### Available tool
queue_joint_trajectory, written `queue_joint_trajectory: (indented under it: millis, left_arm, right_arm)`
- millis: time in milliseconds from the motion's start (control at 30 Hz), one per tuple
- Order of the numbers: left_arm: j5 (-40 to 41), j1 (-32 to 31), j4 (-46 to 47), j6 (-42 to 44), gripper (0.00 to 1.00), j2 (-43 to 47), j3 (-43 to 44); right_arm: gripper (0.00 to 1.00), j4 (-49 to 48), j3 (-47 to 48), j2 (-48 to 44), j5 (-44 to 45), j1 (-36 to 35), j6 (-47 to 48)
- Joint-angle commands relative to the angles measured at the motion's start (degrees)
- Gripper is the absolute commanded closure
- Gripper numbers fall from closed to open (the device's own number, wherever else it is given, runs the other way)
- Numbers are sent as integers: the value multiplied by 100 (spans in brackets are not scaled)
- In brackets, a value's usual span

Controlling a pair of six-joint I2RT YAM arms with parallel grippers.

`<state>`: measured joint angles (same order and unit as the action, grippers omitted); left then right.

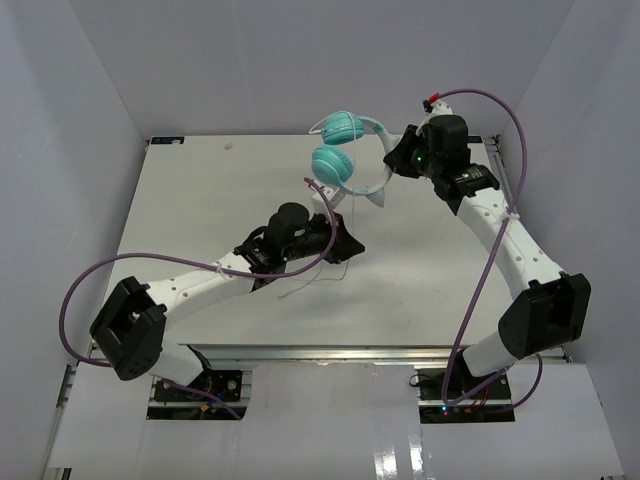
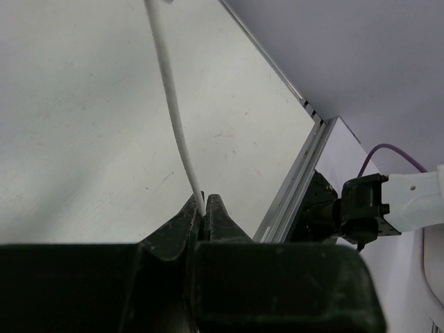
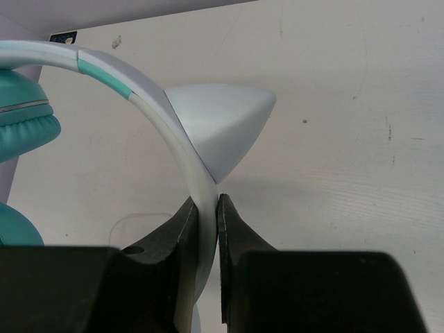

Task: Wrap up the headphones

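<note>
Table [image 1: 190, 210] | right end effector [image 3: 207, 207] grips headphones [image 1: 332, 163] | left end effector [image 2: 206, 211] grips cord [image 2: 173, 111]

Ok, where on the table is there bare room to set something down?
Bare table far left, between its edge and the left arm; another patch between the two arms, near side. Crowded far centre: headphones, cord, right arm.
</note>
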<state>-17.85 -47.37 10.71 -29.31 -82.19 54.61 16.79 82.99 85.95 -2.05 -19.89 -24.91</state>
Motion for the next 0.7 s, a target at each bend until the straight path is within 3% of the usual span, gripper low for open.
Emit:
queue_joint_trajectory:
  millis: [0, 667]
  left_arm:
    - [-76, -42, -60, 66, 99, 347, -271]
    - [-184, -132, 71, 189, 100, 177, -531]
  right_arm:
    - [92, -557, 340, -268, -194, 117, -256]
    - [92, -554, 297, -263, -771, 381, -559]
